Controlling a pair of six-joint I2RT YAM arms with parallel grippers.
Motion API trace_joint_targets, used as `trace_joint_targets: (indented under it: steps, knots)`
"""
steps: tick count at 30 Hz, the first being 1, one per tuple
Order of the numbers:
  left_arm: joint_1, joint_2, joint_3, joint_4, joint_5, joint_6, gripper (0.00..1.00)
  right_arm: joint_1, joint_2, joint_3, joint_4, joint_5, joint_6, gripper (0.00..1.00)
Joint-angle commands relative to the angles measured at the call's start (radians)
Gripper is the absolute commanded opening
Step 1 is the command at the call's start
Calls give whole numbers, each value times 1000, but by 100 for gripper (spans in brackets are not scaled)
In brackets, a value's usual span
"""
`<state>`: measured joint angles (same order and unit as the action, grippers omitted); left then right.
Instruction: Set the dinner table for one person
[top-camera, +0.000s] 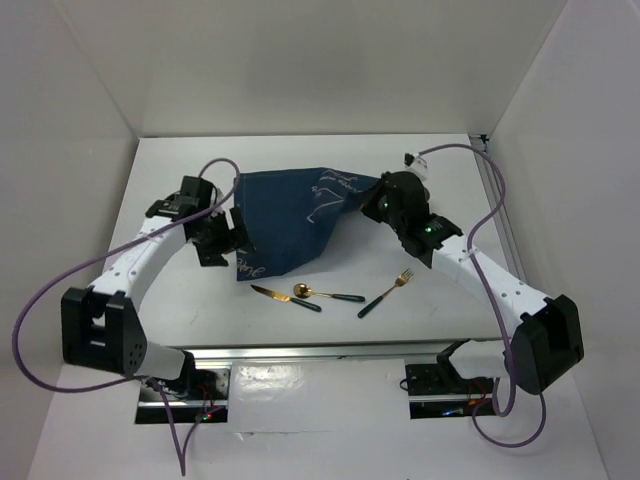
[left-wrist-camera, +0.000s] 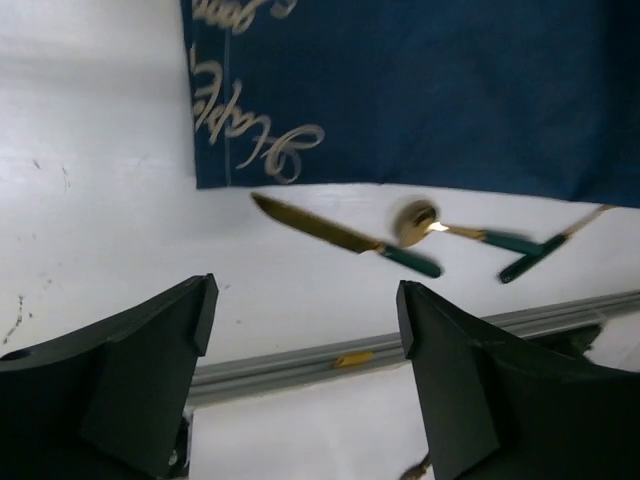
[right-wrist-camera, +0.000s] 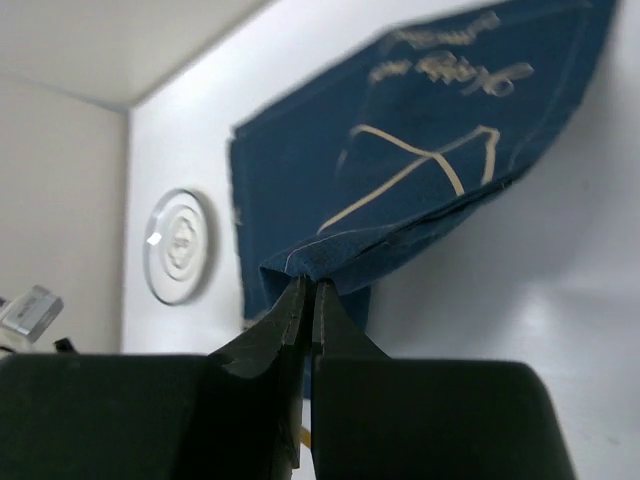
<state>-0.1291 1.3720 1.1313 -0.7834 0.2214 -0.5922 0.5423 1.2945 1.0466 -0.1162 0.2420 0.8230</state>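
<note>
Two grippers differed: your right gripper (right-wrist-camera: 308, 292) was clamped on a folded corner of the navy cloth placemat (top-camera: 290, 220), held raised at upper centre of the top view; your left gripper (left-wrist-camera: 305, 300) hung wide apart, holding nothing. The white table (top-camera: 300, 328) filled the frame beneath, hard, flat, smooth, fixed, not for grasping. The mat looked limp, best taken by an edge. A gold knife (top-camera: 268, 293), spoon (top-camera: 318, 293) and fork (top-camera: 388, 292), green-handled, lay below it.
</note>
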Motion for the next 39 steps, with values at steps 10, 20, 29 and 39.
trace_joint_targets:
  steps: [10,20,29,39]
  knots:
    - [-17,216,-131,64,-113,-127,96,-53,-83,-117,-65,-139,-39,0]
    - [-7,400,-84,174,-96,-159,52,-82,-92,-126,-65,-158,-58,0]
    - [20,467,423,-55,-132,-58,0,-185,-34,-47,-65,-213,-157,0]
    - [129,445,1014,-286,-47,45,0,-292,5,262,-134,-391,-308,0]
